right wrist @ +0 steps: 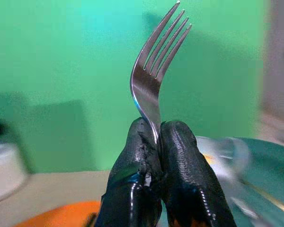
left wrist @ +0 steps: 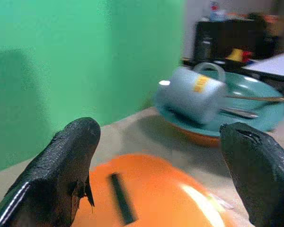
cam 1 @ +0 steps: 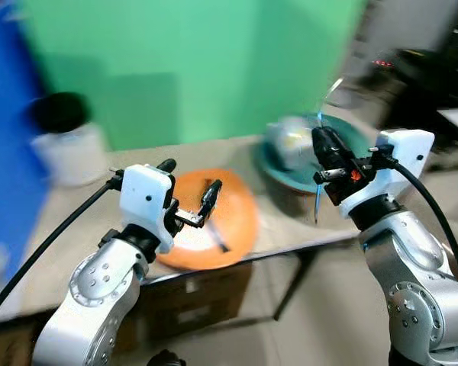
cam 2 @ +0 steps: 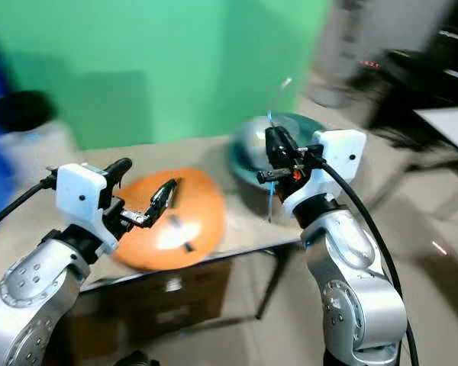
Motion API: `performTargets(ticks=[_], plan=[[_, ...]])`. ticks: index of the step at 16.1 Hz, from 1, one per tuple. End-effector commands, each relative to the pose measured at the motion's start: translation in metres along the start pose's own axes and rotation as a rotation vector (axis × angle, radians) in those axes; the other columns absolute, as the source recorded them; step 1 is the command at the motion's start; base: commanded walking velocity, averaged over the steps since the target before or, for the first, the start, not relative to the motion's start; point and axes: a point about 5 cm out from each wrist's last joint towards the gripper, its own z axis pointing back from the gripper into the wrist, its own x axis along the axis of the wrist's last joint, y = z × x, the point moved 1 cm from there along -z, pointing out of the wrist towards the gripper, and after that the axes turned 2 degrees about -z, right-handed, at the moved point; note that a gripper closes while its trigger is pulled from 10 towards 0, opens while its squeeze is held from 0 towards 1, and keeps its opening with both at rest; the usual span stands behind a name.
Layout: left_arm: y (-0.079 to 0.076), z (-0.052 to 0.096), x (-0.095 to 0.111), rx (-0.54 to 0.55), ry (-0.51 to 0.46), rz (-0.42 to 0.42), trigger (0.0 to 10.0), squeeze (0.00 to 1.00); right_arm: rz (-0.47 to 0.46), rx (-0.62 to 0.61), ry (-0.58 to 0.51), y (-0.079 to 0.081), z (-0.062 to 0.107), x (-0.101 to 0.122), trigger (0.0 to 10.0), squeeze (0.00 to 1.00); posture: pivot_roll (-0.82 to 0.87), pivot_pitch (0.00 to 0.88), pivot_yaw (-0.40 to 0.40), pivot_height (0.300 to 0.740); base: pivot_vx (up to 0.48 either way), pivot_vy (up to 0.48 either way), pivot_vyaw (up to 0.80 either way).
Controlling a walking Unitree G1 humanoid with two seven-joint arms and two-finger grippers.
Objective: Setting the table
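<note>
An orange plate (cam 1: 233, 221) lies on the beige table (cam 1: 76, 229), with a short dark strip (left wrist: 120, 198) on it. My left gripper (cam 1: 194, 175) hovers open well above this plate, nothing between its fingers (left wrist: 61, 165). To the right sits a teal plate (left wrist: 255, 87) carrying a pale blue mug (left wrist: 194, 94) on its side and some cutlery (left wrist: 248, 99). My right gripper (cam 1: 328, 152) is over the teal plate's near side, shut on a silver fork (right wrist: 154, 80). The fork stands upright, tines up and handle end hanging below the fingers.
A white container with a black lid (cam 1: 69, 145) stands at the table's back left, before a green wall (cam 1: 191, 61). A blue panel (cam 1: 4, 152) is at far left. A cardboard box (cam 1: 198, 293) sits under the table. Dark furniture (cam 1: 427, 76) stands at the right.
</note>
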Motion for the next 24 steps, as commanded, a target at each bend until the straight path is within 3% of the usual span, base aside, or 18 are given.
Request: performTargets(ticks=[1,3,6,9,13,24], plan=[[-0.002,-0.003,0.0,-0.002,-0.003,-0.008,10.0,0.0,0.012,-0.014,-0.015,-0.001,0.003,0.004,10.0,0.0,0.17,0.0,-0.036,0.74,0.0,0.0,-0.8],[-0.003,-0.004,0.001,-0.003,-0.004,-0.014,10.0,0.0,0.068,-0.05,-0.019,-0.005,0.003,0.005,10.0,0.0,0.17,0.0,-0.035,0.74,0.0,0.0,-0.8],[-0.001,-0.006,0.001,0.015,-0.002,-0.019,10.0,0.0,0.058,-0.054,-0.021,-0.005,0.003,0.004,10.0,0.0,0.17,0.0,-0.031,0.74,0.0,0.0,-0.8],[0.007,-0.007,0.003,0.086,-0.01,-0.035,10.0,0.0,0.119,-0.115,-0.014,-0.011,-0.001,0.003,10.0,0.0,0.17,0.0,-0.042,0.74,0.0,0.0,-0.79],[0.016,-0.008,0.004,0.163,-0.02,-0.044,10.0,0.0,0.106,-0.156,0.04,-0.017,-0.001,-0.006,10.0,0.0,0.17,0.0,-0.041,0.74,0.0,0.0,-0.79],[0.015,-0.013,0.001,0.156,-0.03,-0.022,10.0,0.0,0.167,-0.177,0.125,-0.021,0.006,-0.016,10.0,0.0,0.13,0.0,-0.032,0.74,0.0,0.0,-0.8]])
